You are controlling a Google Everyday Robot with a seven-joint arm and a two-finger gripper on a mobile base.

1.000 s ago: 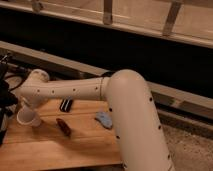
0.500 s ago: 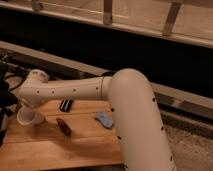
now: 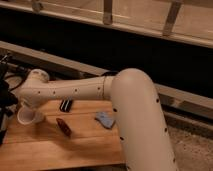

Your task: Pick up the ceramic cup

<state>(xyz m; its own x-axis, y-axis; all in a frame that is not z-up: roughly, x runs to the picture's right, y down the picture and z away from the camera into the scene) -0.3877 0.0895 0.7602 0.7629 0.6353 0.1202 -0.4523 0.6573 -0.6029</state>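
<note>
Caught the big white arm (image 3: 135, 115), dotted dark, bending up from lower right and stretching left across the frame. Saw the wooden bench (image 3: 75, 147) below it. Found the dark claw (image 3: 6, 102) under the arm's far end, mostly hidden; could not tell whether clenched or released. Spotted the ceramic cup (image 3: 28, 117), white and upright, just beside the claw, over the bench's left end; could not tell whether gripped or resting. Noted a blue scrap (image 3: 105, 120) mid-bench, a dark red piece (image 3: 63, 126) left of it, a black item (image 3: 66, 105) near the arm.
</note>
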